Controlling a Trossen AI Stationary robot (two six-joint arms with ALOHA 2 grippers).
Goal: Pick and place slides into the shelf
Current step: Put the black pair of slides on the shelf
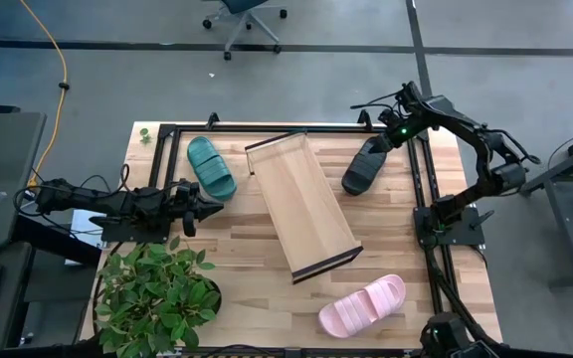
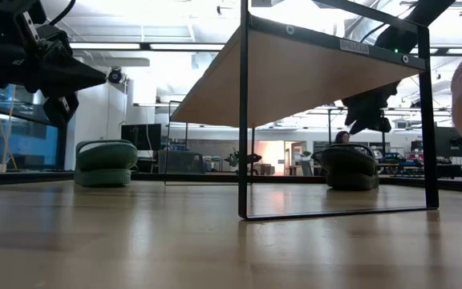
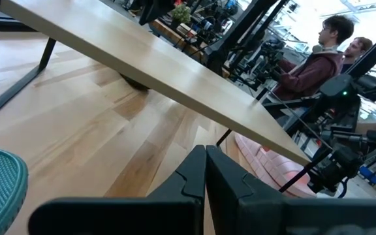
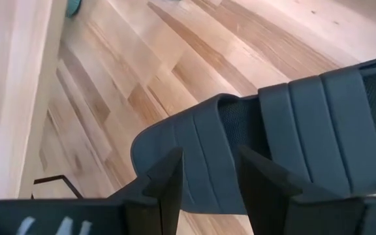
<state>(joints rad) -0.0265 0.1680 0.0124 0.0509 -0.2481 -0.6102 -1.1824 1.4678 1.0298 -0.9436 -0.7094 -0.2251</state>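
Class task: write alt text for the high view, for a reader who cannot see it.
Seen from above, the right gripper hovers over the black slide beside the empty shelf. The left gripper, shut, sits near the green slide; the pink slide lies apart.

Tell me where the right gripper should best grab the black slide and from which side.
Probably the ribbed strap of the black slide, from above: it arches off the sole, so one finger could slip under. The right gripper hangs open just over its strap end, beside the shelf.
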